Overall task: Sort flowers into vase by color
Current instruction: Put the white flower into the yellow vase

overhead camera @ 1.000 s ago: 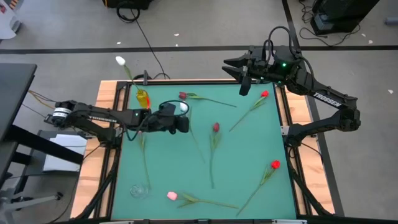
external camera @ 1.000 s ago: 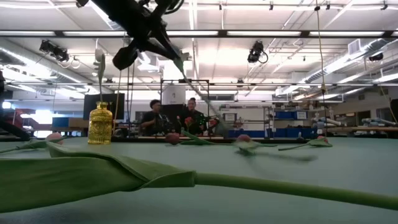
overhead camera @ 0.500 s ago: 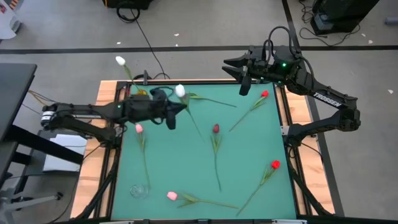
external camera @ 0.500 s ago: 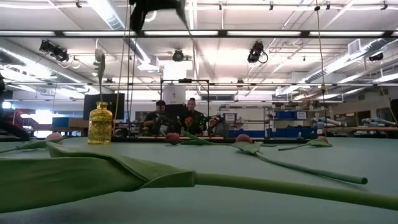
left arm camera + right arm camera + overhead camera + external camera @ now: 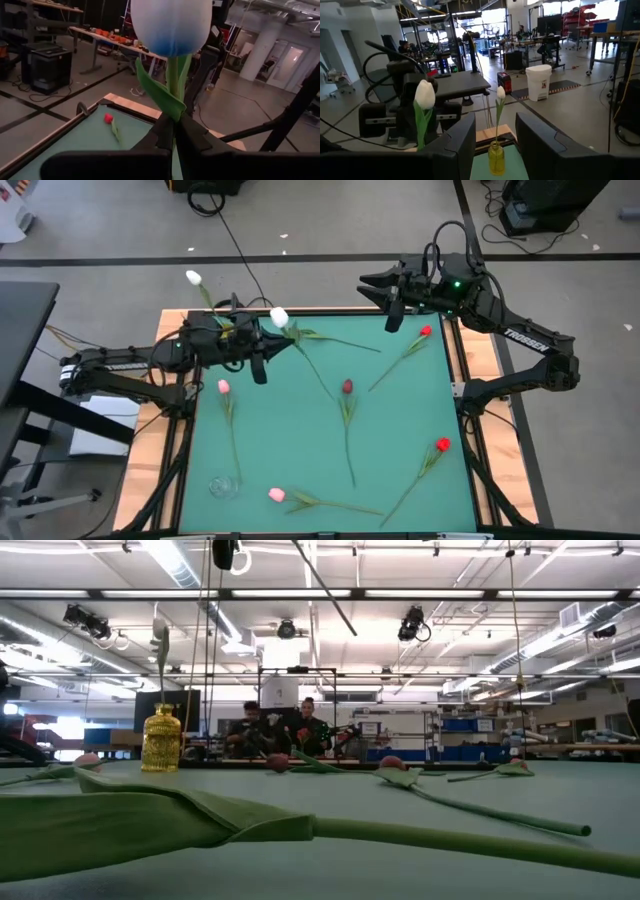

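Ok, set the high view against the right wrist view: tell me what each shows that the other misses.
Only the high view shows the tulips lying on the green mat: a pink one, a maroon one, a red one, plus a clear vase at the near left corner. Only the right wrist view shows the room beyond, with a white bin. Both show the yellow vase with its white tulip, and the left gripper shut on another white tulip.

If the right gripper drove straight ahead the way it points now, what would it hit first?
Probably nothing on the table: it would pass above the yellow vase holding one white tulip, centred between the open right gripper fingers. The left gripper's white flower sits off-line; depth unclear.
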Robot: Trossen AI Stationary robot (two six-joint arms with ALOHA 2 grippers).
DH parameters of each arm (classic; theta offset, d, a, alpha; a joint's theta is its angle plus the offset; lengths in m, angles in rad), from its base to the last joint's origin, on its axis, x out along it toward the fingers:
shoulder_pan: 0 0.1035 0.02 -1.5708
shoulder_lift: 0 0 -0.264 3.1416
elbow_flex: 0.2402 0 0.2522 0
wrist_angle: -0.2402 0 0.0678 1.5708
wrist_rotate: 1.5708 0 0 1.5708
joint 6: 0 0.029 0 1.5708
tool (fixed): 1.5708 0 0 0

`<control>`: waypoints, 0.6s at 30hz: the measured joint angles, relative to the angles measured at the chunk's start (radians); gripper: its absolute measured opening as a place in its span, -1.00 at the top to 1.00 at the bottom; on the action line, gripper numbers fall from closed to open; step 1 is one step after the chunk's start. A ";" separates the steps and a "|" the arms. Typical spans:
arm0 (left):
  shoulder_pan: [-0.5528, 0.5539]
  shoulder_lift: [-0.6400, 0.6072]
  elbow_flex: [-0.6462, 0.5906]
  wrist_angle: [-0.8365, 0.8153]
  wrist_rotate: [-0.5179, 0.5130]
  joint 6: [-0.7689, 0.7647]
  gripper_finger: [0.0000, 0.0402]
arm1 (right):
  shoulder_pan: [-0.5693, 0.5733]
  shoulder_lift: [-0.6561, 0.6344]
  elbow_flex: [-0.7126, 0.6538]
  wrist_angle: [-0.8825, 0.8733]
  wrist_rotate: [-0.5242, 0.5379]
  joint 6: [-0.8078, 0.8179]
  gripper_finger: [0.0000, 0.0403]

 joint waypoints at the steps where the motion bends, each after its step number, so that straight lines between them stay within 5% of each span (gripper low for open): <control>1: 0.000 0.000 0.000 0.000 0.000 0.000 0.93 | 0.000 0.000 0.000 0.000 0.000 0.000 0.27; 5: 0.005 0.000 0.000 -0.004 0.000 0.024 0.93 | 0.001 0.011 0.001 0.008 -0.011 0.066 0.27; 12: 0.068 0.076 0.170 -0.206 0.045 0.118 0.93 | 0.058 0.168 0.000 -0.053 -0.224 0.117 0.27; 18: 0.116 0.167 0.383 -0.408 0.134 0.188 0.93 | 0.146 0.286 0.000 0.005 -0.182 0.097 0.27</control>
